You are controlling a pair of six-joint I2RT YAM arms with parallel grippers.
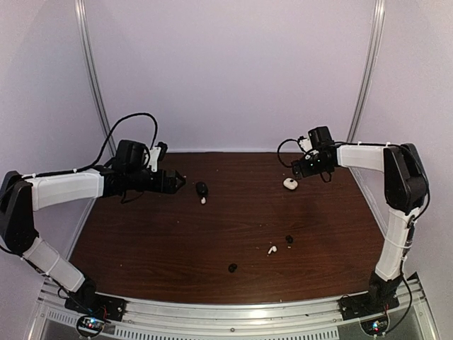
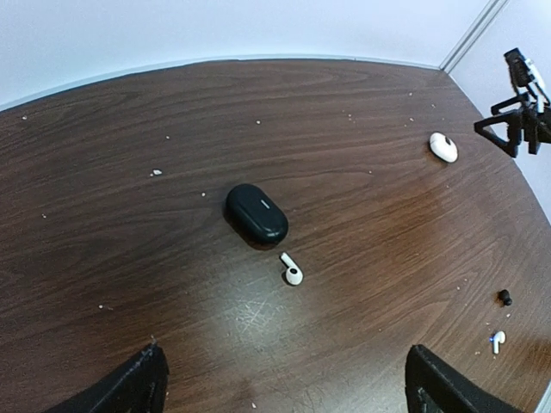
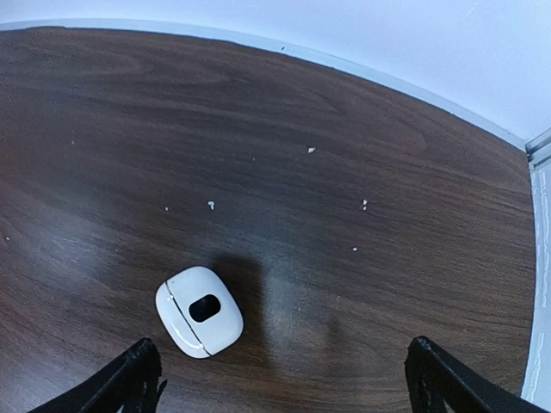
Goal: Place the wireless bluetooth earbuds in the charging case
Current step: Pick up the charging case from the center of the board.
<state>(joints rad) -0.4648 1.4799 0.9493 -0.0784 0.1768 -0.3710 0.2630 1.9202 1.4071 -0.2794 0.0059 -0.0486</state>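
While only the overhead view catches a black rounded earbud (image 1: 232, 268) by the bench's (image 1: 141, 241) near edge, the left wrist view shows a white stemmed earbud (image 2: 292, 270) just beside the black oval case (image 2: 256, 212). Toward the far right corner lies the white rounded case (image 3: 199, 311). Both arms' jaws gape wide, holding nothing.

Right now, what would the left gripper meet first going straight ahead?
Probably the white earbud, nearly centred between the fingers of the left gripper, with the black case just beyond. Depth is unclear; it could pass over both.
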